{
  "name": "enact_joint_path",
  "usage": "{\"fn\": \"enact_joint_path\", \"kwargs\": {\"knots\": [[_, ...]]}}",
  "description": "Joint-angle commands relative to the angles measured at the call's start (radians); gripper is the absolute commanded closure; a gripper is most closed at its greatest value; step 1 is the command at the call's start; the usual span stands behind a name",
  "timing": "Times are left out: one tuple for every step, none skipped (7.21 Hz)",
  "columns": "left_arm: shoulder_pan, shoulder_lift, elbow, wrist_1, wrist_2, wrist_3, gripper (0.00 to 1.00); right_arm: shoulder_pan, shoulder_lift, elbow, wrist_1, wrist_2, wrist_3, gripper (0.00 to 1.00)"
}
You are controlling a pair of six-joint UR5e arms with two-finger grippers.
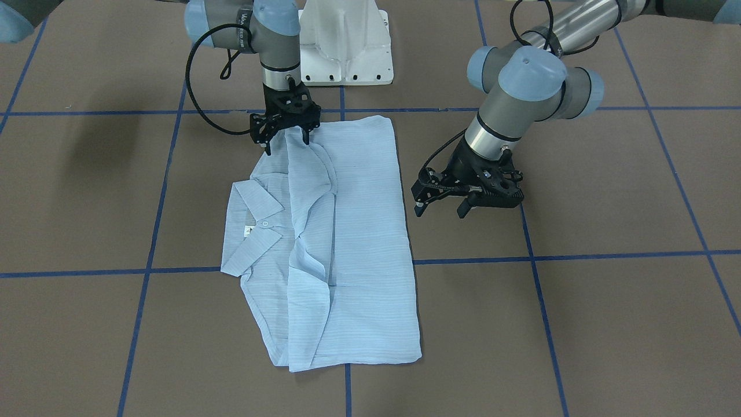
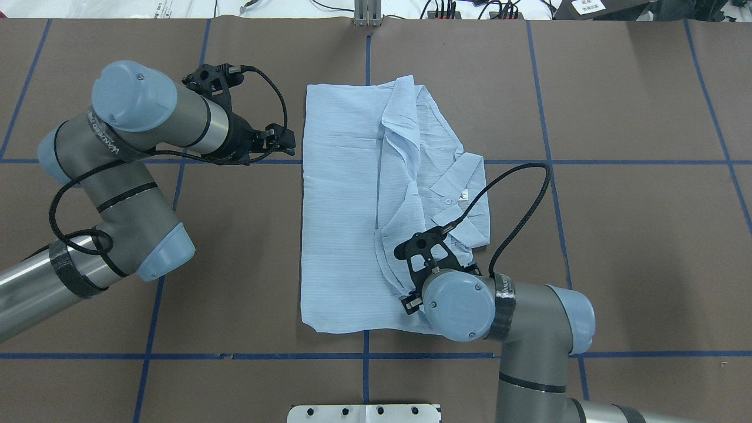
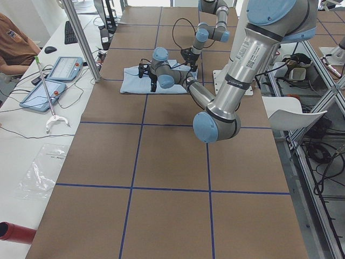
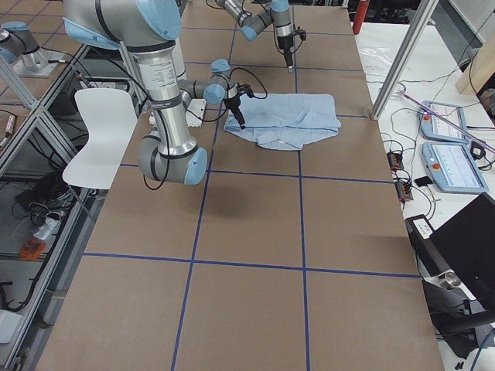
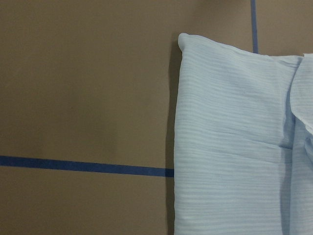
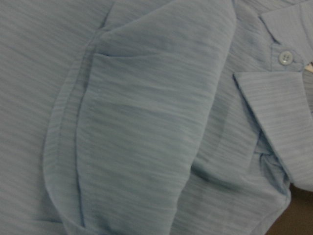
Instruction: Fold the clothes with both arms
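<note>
Shirt (image 1: 359, 231) lies on desk (image 1: 608, 191), sides folded in, collar showing. Right pincer (image 1: 286, 139) wide over its robot-side edge; left pincer (image 1: 441, 208) wide, just beside. Next, probably: right pincer moves off the shirt.

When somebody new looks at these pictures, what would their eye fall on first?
A light-blue shirt, partly folded with its collar showing, lies in the middle of the brown table, which is gridded with blue tape. The right end effector hangs open over the shirt's edge nearest the robot. The left end effector hangs open beside the shirt, off the cloth.
</note>
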Motion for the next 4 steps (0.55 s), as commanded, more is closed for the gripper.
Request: {"fn": "enact_joint_path", "kwargs": {"knots": [[0.009,-0.004,0.005,-0.007,-0.001,-0.006,0.0,0.05,-0.089,0.067,0.003,0.011,-0.056,0.0],[0.009,-0.004,0.005,-0.022,-0.001,-0.007,0.0,0.079,-0.18,0.142,0.003,0.039,-0.086,0.0],[0.009,-0.004,0.005,-0.026,-0.001,-0.007,0.0,0.106,-0.257,0.201,0.006,0.056,-0.124,0.0],[0.009,-0.004,0.005,-0.026,-0.001,-0.007,0.0,0.126,-0.267,0.212,0.007,0.063,-0.139,0.0]]}}
